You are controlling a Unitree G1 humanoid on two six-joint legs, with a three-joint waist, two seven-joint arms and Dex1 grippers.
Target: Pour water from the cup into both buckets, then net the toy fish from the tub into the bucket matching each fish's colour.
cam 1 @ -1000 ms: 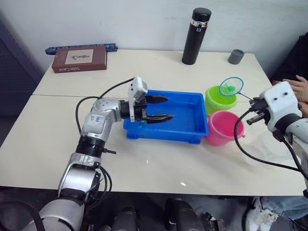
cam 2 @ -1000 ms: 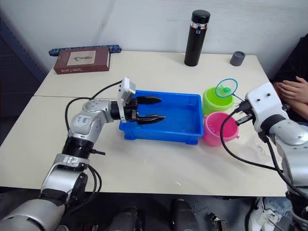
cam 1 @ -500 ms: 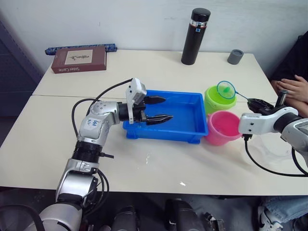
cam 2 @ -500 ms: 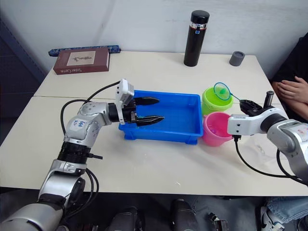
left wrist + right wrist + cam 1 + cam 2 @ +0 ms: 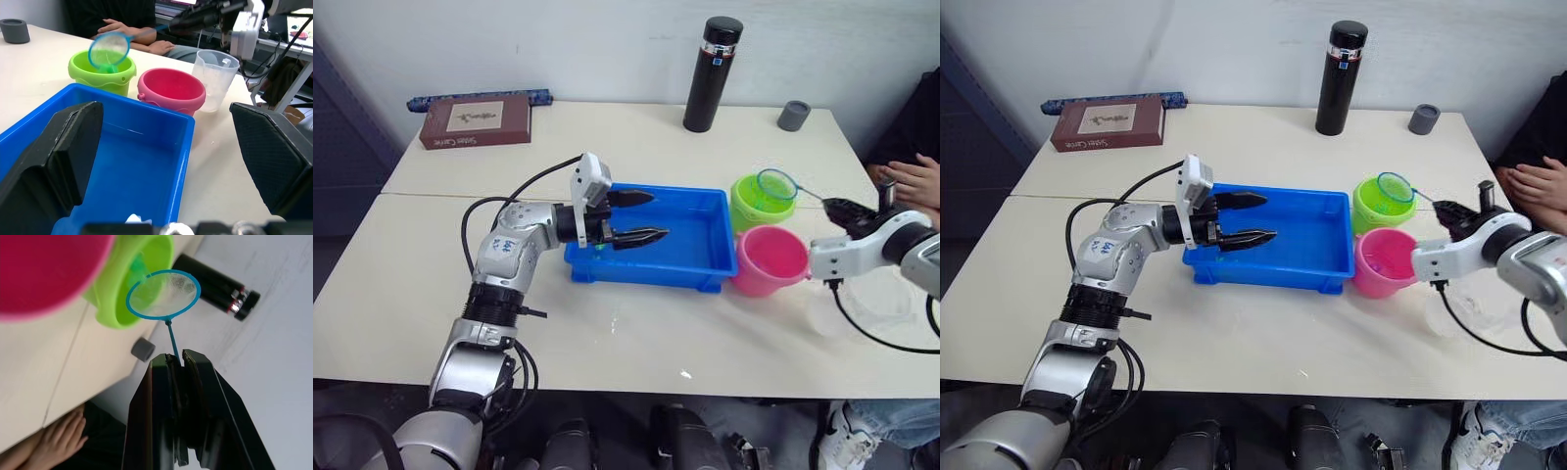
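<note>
Right gripper (image 5: 1446, 209), right of frame, is clamped on the thin handle of the small round blue-rimmed mesh net (image 5: 1395, 186). Its hoop hangs over the lime green round plastic bucket (image 5: 1378, 204); handle axis runs from the gripper toward frame left. Pink round plastic bucket (image 5: 1386, 260) sits just below in frame. Left gripper (image 5: 1252, 217) is spread wide above the shallow bright blue rectangular plastic tub (image 5: 1285, 242), centre frame. Right arm is nearer both buckets.
</note>
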